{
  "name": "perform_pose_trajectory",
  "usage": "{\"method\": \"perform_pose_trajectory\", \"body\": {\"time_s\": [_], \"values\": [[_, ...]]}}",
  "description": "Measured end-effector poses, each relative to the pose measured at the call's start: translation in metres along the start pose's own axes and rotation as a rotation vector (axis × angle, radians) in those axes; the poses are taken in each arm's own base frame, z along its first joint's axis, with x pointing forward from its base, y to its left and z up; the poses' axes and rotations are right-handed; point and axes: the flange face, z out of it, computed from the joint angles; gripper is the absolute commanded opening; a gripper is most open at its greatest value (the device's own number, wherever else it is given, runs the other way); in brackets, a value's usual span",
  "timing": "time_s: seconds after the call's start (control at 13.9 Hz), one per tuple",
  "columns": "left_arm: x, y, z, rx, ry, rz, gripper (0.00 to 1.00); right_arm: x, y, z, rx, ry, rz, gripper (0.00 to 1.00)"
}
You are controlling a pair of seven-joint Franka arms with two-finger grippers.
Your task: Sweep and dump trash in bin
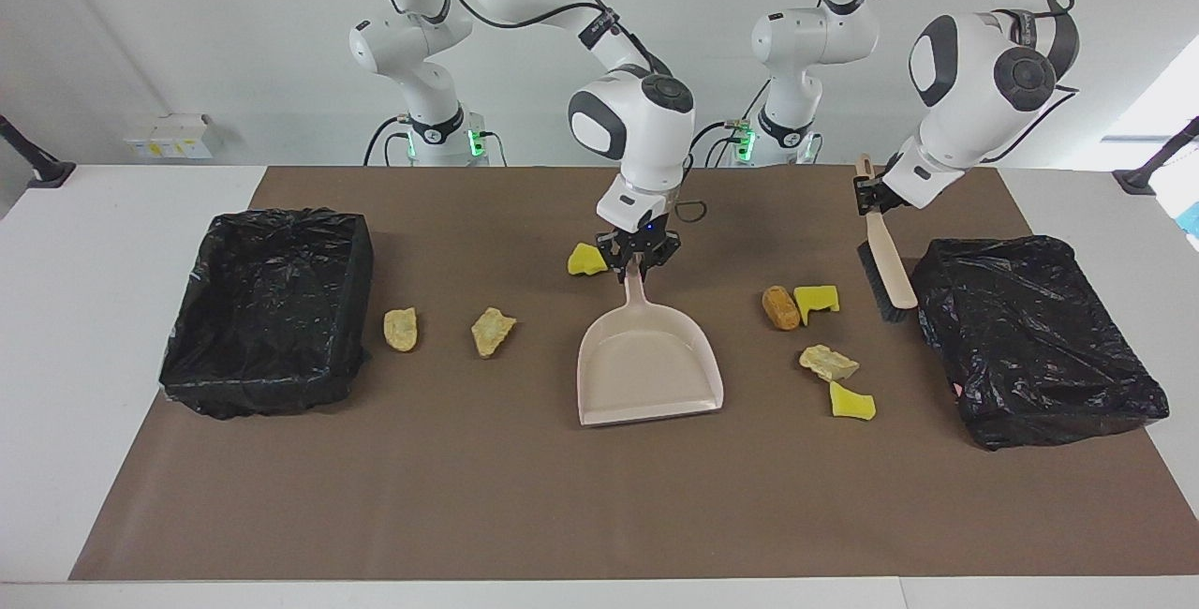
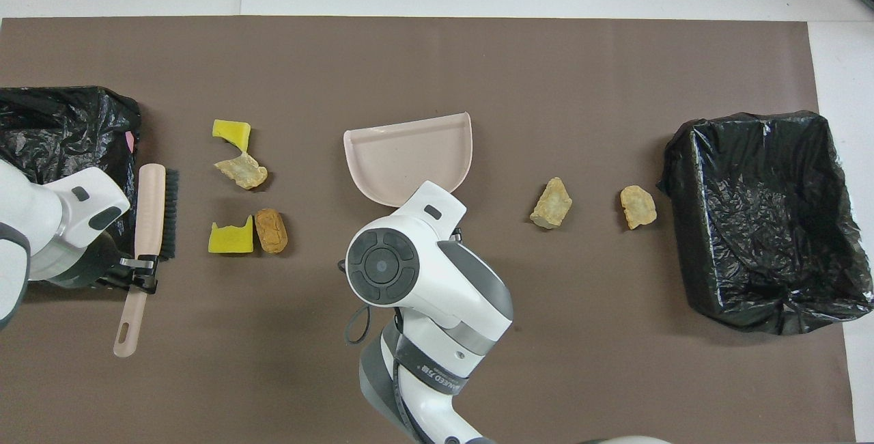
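**Both tools are in the grippers; no scrap has been swept.**

Two black-lined bins [image 1: 267, 304] [image 1: 1040, 337] sit at mid-left and mid-right of the facing frame on the brown surface [image 1: 599, 497], one at each end for dumping. The right gripper [image 1: 641, 253], at centre, is clamped on the dustpan [image 1: 648, 361] handle, mouth toward the lower frame to catch sweepings. The left gripper [image 1: 871, 197], upper right, grips the brush [image 1: 888, 264], bristles low. The trash [image 1: 828, 361] lies loose in clusters flanking the pan.

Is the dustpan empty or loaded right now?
Empty: the dustpan shows only bare pan, and the trash lies on the mat around it.
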Motion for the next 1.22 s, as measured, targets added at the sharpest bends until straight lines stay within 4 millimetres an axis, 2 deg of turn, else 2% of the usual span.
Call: {"method": "perform_pose_trajectory", "body": {"time_s": [0.22,0.43,0.65,0.93,1.08,1.22], "values": [[0.0,0.0,0.0,0.0,-0.001,0.0,0.0,-0.003,0.023,-0.023,-0.031,-0.043,-0.259,0.0],[-0.002,-0.001,0.005,0.0,-0.011,-0.002,0.0,0.004,0.064,-0.028,0.019,-0.12,-0.488,0.0],[-0.003,-0.002,0.007,-0.001,-0.015,-0.005,0.0,0.011,0.095,-0.019,0.071,-0.173,-0.733,0.0],[-0.004,-0.004,0.007,-0.001,-0.015,-0.008,0.0,0.016,0.115,-0.007,0.114,-0.158,-1.034,0.0],[-0.004,-0.004,0.008,-0.001,-0.016,-0.009,0.0,0.024,0.129,0.005,0.119,-0.102,-1.144,0.0],[-0.004,-0.007,0.016,-0.002,-0.028,-0.037,0.0,0.033,0.133,0.022,0.115,-0.041,-1.25,0.0]]}}
